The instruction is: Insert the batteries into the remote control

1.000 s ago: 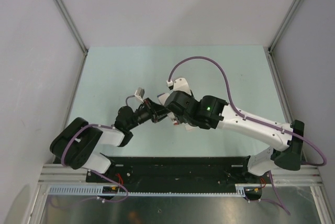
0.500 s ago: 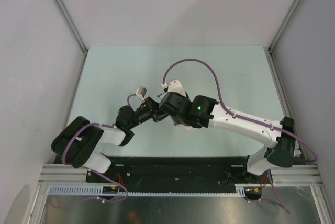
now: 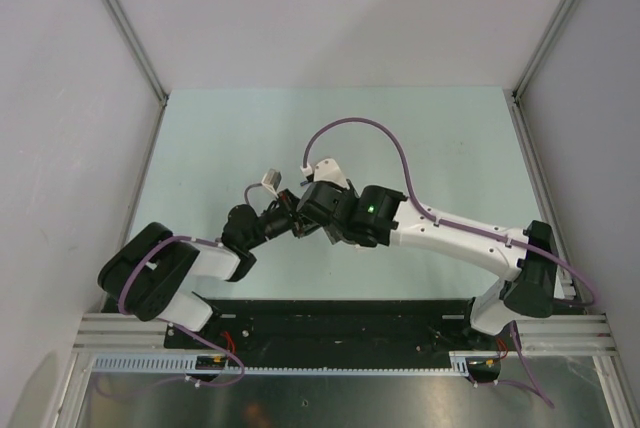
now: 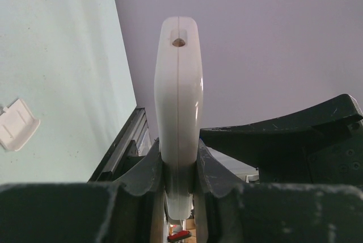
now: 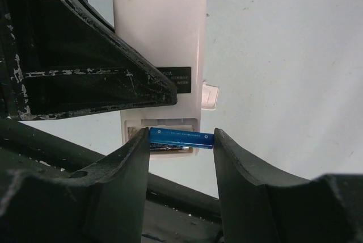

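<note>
Pads (image 4: 146, 170) of the left gripper (image 4: 180, 169) squeeze tight on the remote control (image 4: 178, 84). It stands on its thin white edge, held up in the air. Right beside it is the right gripper (image 5: 181, 141). Its two dark fingers (image 5: 241, 169) are partly apart and pinch a blue battery (image 5: 181, 137) end to end. The blue battery sits at the open slot (image 5: 161, 122) in the white back of the remote control. A darker slim thing (image 5: 169, 148) lies just under it, but I cannot tell what it is. One dark finger of the left gripper covers part of the white back in the right wrist view.

From above, the two arms meet over the middle of the table (image 3: 220, 138). They hide the remote control and the blue battery. A bit farther off, a small white cover piece (image 4: 17, 124) lies flat on the pale green table, apart from the remote control. A purple cable (image 3: 360, 126) loops up over the right arm. Plain grey walls (image 3: 330, 8) stand behind the table.
</note>
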You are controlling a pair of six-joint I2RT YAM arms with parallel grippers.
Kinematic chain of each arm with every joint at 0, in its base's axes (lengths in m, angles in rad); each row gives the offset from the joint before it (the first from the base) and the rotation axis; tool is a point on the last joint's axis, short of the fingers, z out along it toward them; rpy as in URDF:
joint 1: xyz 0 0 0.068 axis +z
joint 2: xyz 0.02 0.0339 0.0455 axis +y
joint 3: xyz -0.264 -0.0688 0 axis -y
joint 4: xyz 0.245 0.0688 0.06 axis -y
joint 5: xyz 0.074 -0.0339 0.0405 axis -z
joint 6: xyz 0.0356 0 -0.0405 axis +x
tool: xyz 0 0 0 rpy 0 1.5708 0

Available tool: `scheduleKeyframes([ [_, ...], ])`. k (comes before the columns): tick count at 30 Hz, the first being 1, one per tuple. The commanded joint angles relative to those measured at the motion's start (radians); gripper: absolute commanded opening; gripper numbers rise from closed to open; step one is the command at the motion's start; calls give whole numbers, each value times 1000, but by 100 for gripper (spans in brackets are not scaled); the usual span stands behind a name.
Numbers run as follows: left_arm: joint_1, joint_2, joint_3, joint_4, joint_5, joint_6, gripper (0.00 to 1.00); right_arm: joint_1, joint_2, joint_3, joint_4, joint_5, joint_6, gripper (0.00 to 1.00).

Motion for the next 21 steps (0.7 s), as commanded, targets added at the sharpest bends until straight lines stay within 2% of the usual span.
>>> scheduleKeyframes([
  [1,-9,-11,-3,155,-8,-2,0,14,14,34,-24,28,-1,28],
  [14,-9,3,3,153,-9,-2,0,40,69,74,-87,81,18,32],
  [21,-9,4,3,153,-8,0,0,38,72,76,-85,82,28,47],
])
